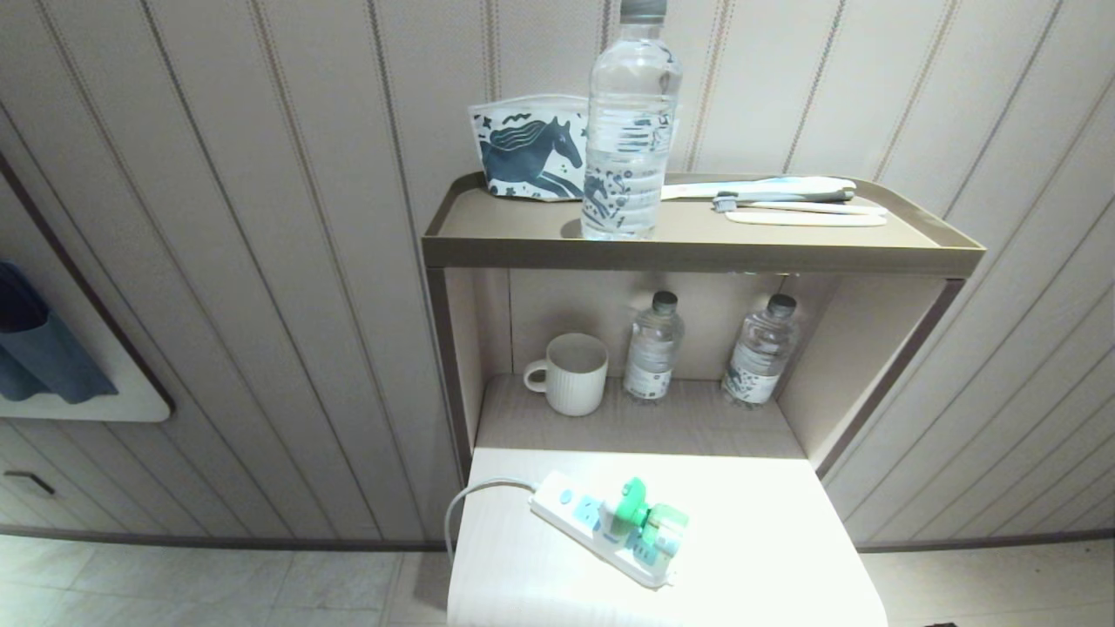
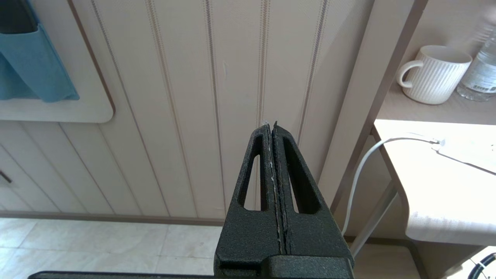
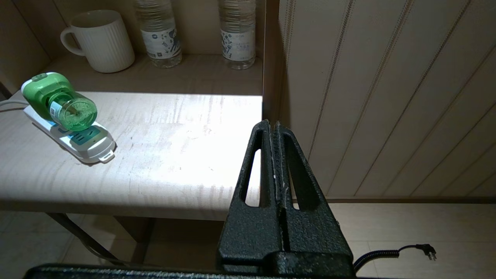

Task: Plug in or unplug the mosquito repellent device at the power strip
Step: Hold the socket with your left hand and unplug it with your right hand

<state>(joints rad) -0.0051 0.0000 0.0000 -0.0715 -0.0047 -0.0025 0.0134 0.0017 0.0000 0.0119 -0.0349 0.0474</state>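
The mosquito repellent device (image 1: 643, 516), green with a translucent green bottle, sits plugged into the white power strip (image 1: 601, 535) on the low table (image 1: 766, 557). From the right wrist view the device (image 3: 58, 101) lies along the power strip (image 3: 91, 145), bottle end toward the camera. My right gripper (image 3: 272, 123) is shut and empty, off the table's right front corner, well away from the device. At the table's left side, before the wall panelling, hangs my left gripper (image 2: 270, 124), shut and empty. Neither arm shows in the head view.
The strip's cord (image 2: 358, 174) drops over the table's left edge. Behind stands a shelf unit (image 1: 697, 248) with a white mug (image 1: 571, 373) and two water bottles (image 1: 653, 347) inside, a tall bottle (image 1: 629, 122), a pouch and toothbrushes on top. A black plug (image 3: 424, 250) lies on the floor.
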